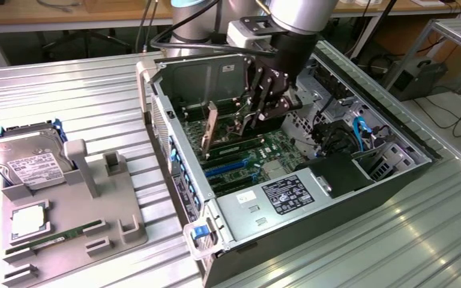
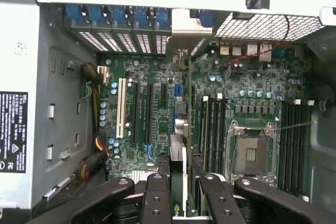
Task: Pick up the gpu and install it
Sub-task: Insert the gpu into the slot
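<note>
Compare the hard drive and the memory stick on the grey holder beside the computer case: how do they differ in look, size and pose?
The hard drive is a broad silver block with a white label; the memory stick is a narrow green strip. The hard drive stands tilted up in its slot, while the memory stick lies low. The hard drive is much the larger. Both sit on the grey holder.

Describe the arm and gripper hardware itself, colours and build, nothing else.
The arm has silver-grey round tube segments, with a grey box-shaped module and black cables at the wrist. The gripper is black, built from jointed metal links with round rivets; its black fingers show bolt holes.
</note>
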Controlling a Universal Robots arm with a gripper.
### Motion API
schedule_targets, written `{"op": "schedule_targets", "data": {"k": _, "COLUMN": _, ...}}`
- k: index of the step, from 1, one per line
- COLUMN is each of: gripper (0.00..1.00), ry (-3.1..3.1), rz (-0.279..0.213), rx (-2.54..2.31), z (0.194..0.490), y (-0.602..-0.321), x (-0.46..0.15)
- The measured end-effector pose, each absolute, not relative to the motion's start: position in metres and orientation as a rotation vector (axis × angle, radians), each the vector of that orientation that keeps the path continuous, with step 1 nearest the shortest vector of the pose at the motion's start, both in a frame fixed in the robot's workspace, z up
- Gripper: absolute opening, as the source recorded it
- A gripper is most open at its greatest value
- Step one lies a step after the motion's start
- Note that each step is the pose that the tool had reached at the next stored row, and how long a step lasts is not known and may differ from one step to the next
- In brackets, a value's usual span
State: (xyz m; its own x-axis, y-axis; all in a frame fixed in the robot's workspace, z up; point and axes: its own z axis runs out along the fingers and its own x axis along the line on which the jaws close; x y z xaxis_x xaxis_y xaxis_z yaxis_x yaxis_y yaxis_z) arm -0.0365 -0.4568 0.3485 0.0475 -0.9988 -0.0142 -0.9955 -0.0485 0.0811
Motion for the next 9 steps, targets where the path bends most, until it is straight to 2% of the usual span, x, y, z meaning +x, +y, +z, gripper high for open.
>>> {"op": "schedule_targets", "data": {"k": 9, "gripper": 0.26, "ry": -2.142, "rz": -0.081, "rx": 2.248, "z": 0.337, "y": -0.457, "x": -0.053}}
